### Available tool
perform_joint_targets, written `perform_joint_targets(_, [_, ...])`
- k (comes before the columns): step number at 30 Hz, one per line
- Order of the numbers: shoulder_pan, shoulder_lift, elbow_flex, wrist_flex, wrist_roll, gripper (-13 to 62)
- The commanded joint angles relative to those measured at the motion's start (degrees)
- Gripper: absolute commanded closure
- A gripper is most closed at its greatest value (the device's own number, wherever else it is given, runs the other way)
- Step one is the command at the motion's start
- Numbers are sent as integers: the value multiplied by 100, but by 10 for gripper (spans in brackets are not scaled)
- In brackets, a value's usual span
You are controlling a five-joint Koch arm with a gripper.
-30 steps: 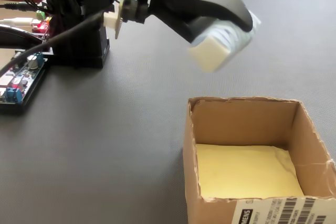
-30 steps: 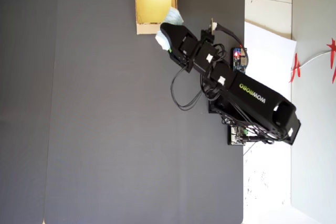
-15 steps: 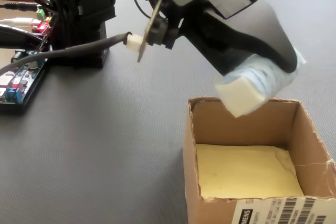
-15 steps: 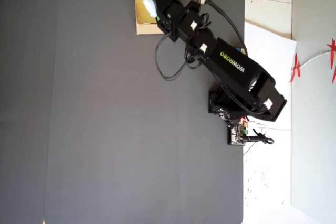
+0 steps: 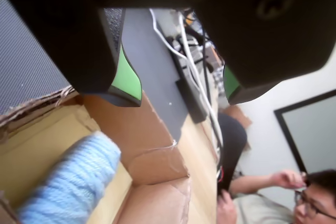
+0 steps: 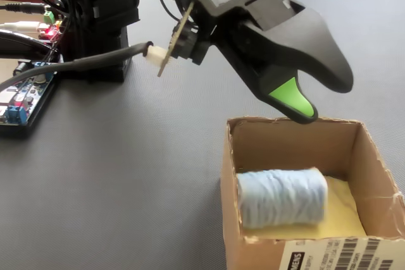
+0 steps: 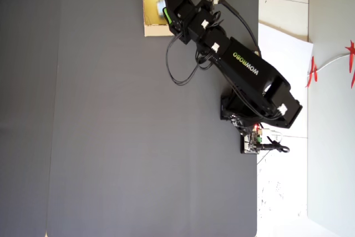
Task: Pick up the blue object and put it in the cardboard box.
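Note:
The blue object (image 6: 281,197) is a pale blue ribbed roll lying on its side on the yellowish floor of the cardboard box (image 6: 228,175). My gripper (image 6: 323,96) hangs open just above the box's far wall, green pads showing, nothing between its jaws. In the wrist view the gripper (image 5: 181,90) is spread wide over the box (image 5: 152,124), and the blue object (image 5: 73,182) lies below it at lower left. From overhead, the gripper (image 7: 165,1) covers most of the box (image 7: 150,29); only a sliver of the blue object (image 7: 159,8) shows.
The arm's base (image 6: 101,23) and circuit boards (image 6: 22,99) with cables stand at the left of the dark mat (image 6: 126,175). A white sheet (image 7: 283,43) lies beside the mat. A person (image 5: 294,203) shows at the wrist view's lower right.
The gripper has opened and let go of the blue object, which dropped into the cardboard box. The arm has stayed over the box.

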Motion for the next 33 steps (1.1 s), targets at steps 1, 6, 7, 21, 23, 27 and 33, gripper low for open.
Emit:
perform_joint_targets(1, [-35, 308, -466, -79, 18, 185])
perform_joint_targets(6, [-483, 738, -237, -88, 35, 185])
perform_joint_targets(7, [-598, 809, -185, -88, 44, 185])
perform_joint_targets(21, [-2865, 2162, 1564, -457, 246, 147])
perform_joint_targets(23, [-3120, 2303, 1872, -589, 246, 147])
perform_joint_targets(27, [-3551, 2593, 2435, -659, 246, 147])
perform_joint_targets(33, [-3867, 3076, 3331, -861, 229, 147])
